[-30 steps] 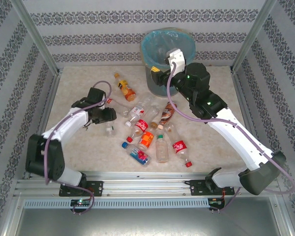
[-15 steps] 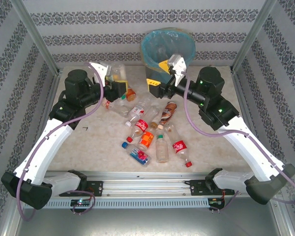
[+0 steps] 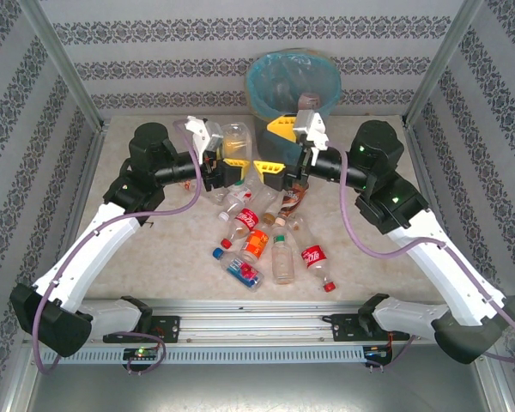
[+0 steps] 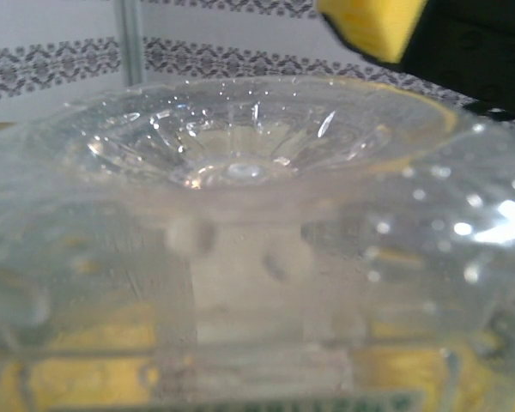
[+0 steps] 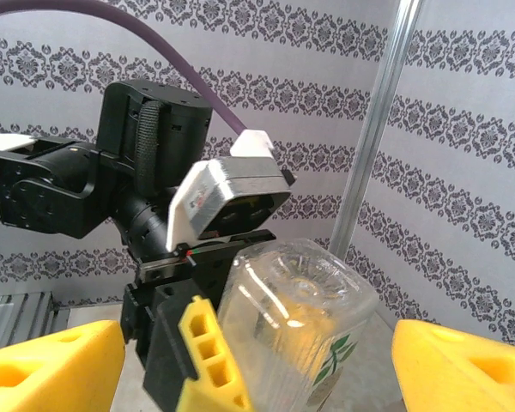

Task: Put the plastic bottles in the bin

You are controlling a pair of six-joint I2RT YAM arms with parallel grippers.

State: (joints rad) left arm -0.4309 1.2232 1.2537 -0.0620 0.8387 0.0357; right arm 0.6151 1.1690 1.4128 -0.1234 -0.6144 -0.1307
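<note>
My left gripper is shut on a clear plastic bottle with a green leaf label, held in the air just left of the bin. The bottle's ribbed base faces the left wrist camera. My right gripper is open and points at that bottle, with one yellow finger to each side of it. In the right wrist view the held bottle stands between my right fingers, not touching them. Several more plastic bottles lie on the table.
The grey mesh bin with its light blue bag stands against the back wall; the right arm partly covers it. Metal frame posts rise at both back corners. The loose bottles lie clustered mid-table, under and in front of both grippers.
The left arm has lifted the bottle off the table and carried it up and right, toward the bin. The right gripper has come back from over the bin, turned left and opened wider.
</note>
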